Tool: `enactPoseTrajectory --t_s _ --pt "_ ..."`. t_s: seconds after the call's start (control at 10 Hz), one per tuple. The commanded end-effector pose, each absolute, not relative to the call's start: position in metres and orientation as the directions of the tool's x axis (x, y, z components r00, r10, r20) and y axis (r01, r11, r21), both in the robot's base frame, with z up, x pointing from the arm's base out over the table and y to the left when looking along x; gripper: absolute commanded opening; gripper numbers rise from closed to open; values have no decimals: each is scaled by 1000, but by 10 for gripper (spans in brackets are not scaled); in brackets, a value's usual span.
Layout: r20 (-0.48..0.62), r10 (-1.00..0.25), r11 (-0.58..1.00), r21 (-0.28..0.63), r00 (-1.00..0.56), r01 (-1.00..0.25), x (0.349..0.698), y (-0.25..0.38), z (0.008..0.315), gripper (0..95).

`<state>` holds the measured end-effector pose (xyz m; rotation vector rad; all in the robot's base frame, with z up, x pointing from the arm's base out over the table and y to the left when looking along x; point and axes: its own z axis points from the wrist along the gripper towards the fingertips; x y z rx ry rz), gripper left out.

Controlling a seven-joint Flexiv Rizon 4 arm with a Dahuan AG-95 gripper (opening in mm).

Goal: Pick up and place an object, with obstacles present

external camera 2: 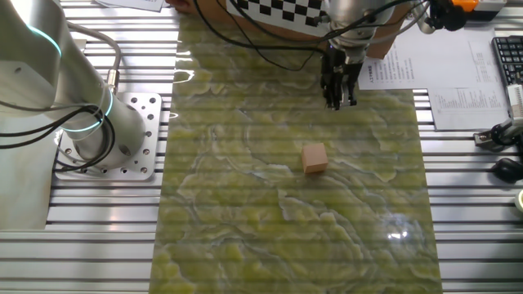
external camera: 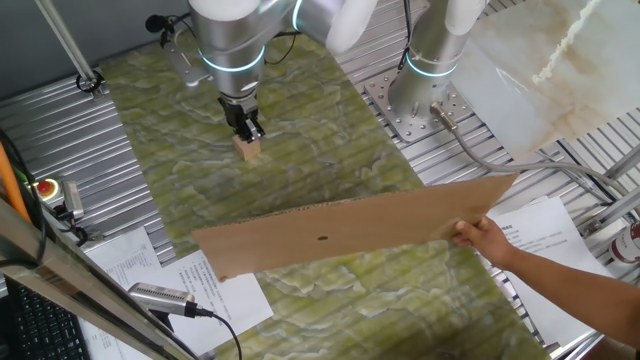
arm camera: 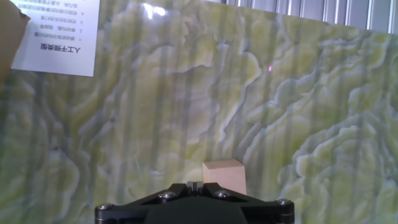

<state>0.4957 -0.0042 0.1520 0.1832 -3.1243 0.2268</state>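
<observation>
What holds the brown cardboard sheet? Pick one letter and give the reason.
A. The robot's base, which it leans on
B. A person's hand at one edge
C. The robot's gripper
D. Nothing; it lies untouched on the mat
B: a person's hand grips the cardboard sheet at its edge, while the gripper is off by the wooden cube.

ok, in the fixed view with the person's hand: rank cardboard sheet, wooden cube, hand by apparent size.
1. cardboard sheet, by far the largest
2. hand holding its edge
3. wooden cube, smallest, though it lies farther from the camera
</observation>
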Motion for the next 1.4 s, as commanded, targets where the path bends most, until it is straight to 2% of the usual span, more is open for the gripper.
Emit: enactPoseTrajectory --t_s 0.1,1.4 --pt "13 -113 982 -148 -994 -114 496 -4 150 0" --pt "18 -126 981 -148 -992 -127 492 -8 125 0"
